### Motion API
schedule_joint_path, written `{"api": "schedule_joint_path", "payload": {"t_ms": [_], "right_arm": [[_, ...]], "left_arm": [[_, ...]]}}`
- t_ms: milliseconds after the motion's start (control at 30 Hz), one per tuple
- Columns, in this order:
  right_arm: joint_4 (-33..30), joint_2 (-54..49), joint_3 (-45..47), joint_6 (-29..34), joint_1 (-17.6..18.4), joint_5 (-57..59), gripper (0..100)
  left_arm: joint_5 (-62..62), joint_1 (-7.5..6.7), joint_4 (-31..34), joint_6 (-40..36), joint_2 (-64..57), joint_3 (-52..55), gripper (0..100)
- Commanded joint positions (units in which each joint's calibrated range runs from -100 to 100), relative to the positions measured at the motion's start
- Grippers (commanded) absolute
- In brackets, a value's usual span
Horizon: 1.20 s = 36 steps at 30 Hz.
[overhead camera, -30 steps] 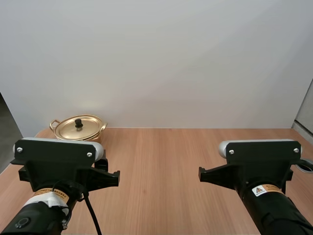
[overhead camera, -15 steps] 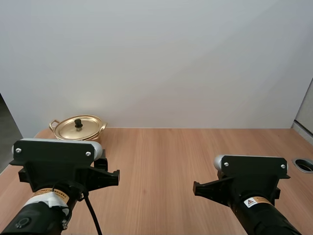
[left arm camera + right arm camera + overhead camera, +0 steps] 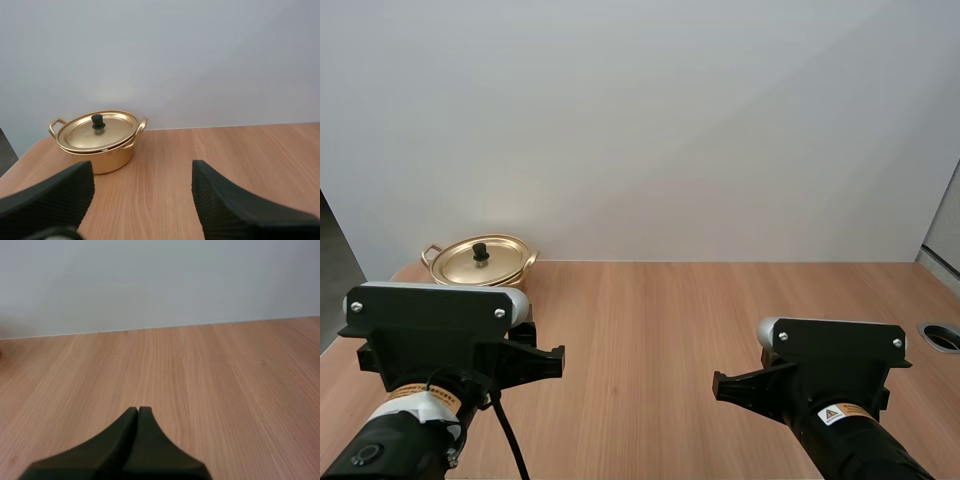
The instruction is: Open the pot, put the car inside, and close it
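Pot (image 3: pixel 97 145), lid (image 3: pixel 98 131) on, sits at your tabletop's (image 3: pixel 650 330) far left corner. Your left pincer (image 3: pixel 142 167) stands apart, your right pincer (image 3: pixel 138 411) together. The warning label (image 3: pixel 847 410) is too small to read.

I work at what looks like a lab test bench: a wood-grain table (image 3: pixel 650 325) pushed against a plain pale wall (image 3: pixel 650 130), which rises just behind the gold pot (image 3: pixel 480 266). Well across the table from the pot, at the edge, sits a round cable grommet (image 3: pixel 941 337) of the kind office desks have. My left arm (image 3: pixel 430 335) and right arm (image 3: pixel 832 375) reach in over the table short of the pot, a two-arm rig.
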Motion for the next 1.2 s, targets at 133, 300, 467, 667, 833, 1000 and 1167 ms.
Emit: {"api": "schedule_joint_path", "payload": {"t_ms": [133, 300, 467, 667, 833, 1000, 1167], "right_arm": [[-0.1, 0.0, 0.1, 0.1, 0.1, 0.1, 0], [-0.1, 0.0, 0.1, -1.1, 2.4, -0.4, 0], [-3.7, 0.0, 0.1, 2.1, 5.3, -2.8, 0], [-6.5, 0.0, 0.1, 4.1, 4.6, -4.2, 0], [-9.3, 0.0, -0.8, 5.6, 4.6, -7.8, 0], [-11.3, 0.0, -2.6, 7.0, 4.6, -17.3, 0], [-32.3, 0.0, 2.3, 27.4, 4.6, -17.6, 0]], "left_arm": [[0.6, 0.05, 2.8, 0.1, 0.0, 0.0, 0], [0.6, 0.05, 2.6, 0.1, 0.0, 0.0, 0], [0.4, 0.05, 2.6, 0.1, 0.0, 0.0, 0], [0.4, 0.05, 2.6, 0.1, 0.0, 0.0, 0], [0.4, 0.05, 2.6, 0.1, 0.0, 0.0, 0], [0.4, 0.05, 2.6, 0.1, 0.0, 0.0, 0], [0.4, 0.05, 2.6, 0.1, 0.0, 0.0, 0]]}}
